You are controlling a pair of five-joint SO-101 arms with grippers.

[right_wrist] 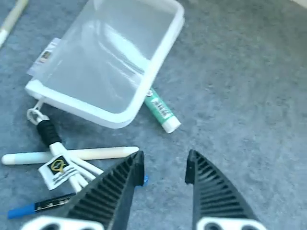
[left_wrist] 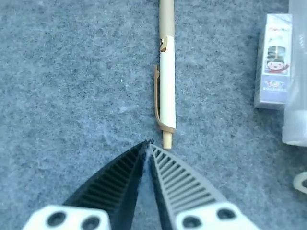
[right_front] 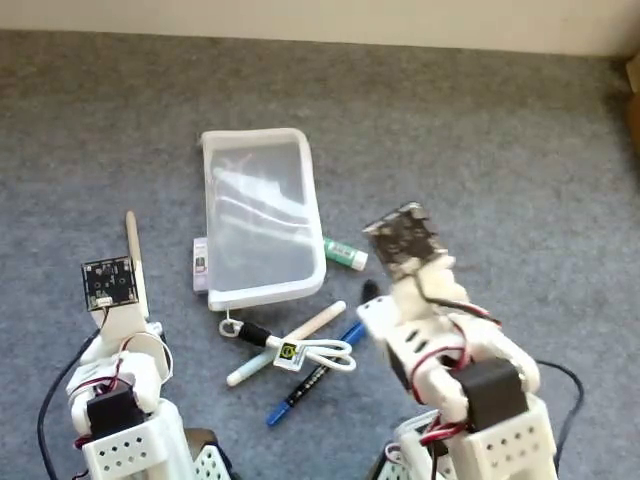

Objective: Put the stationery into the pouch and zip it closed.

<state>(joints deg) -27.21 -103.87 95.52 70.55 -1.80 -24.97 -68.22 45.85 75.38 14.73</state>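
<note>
The translucent white pouch lies flat on the grey carpet. A green glue stick pokes out from beside its edge. A cream pen and a blue pen lie near the pouch's zipper end, under a white tagged cord. A beige pen lies apart on the left. My left gripper is shut and empty, its tips just short of that pen's end. My right gripper hangs open above the carpet near the glue stick.
A small boxed eraser lies against the pouch's left side. The zipper pull ring sits at the pouch's corner. A pale wall borders the carpet at the back.
</note>
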